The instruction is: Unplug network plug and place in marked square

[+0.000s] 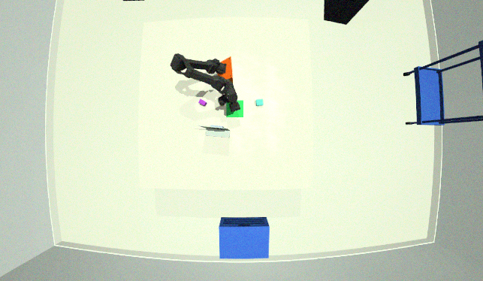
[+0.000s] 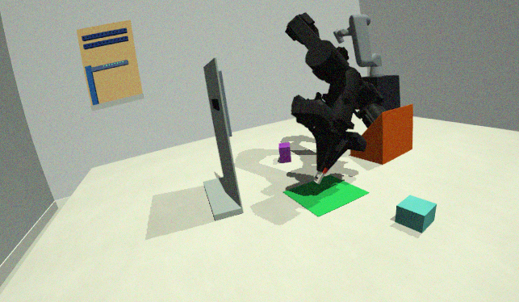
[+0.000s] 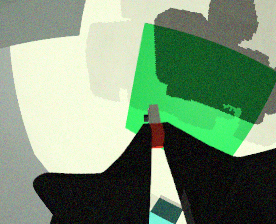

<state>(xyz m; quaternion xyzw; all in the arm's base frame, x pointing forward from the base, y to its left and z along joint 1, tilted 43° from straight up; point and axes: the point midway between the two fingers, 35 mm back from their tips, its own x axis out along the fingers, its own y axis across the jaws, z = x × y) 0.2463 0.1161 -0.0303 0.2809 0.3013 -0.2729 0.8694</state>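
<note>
Nearest in the exterior view, a teal block (image 2: 416, 212) sits on the desk (image 2: 112, 250), apart from the green marked square (image 2: 338, 198). Just above the square's near-left part the claw (image 2: 321, 174) is clamped nearly closed on the plug (image 2: 320, 178), pointing steeply down. Best lower gently until the plug rests inside the square, then release and lift away. Further off stand the upright panel (image 2: 222, 133), a purple block (image 2: 285, 153) and an orange wedge (image 2: 388, 135), none obstructing

showing 1 arm (image 2: 334, 93) | 1 gripper (image 2: 323, 171) | 1 plug (image 2: 320, 177) | 1 upright panel (image 2: 221, 133) | 1 green square (image 2: 334, 198) | 1 purple block (image 2: 284, 152) | 1 cyan block (image 2: 416, 212) | 1 orange wedge (image 2: 388, 135)
</note>
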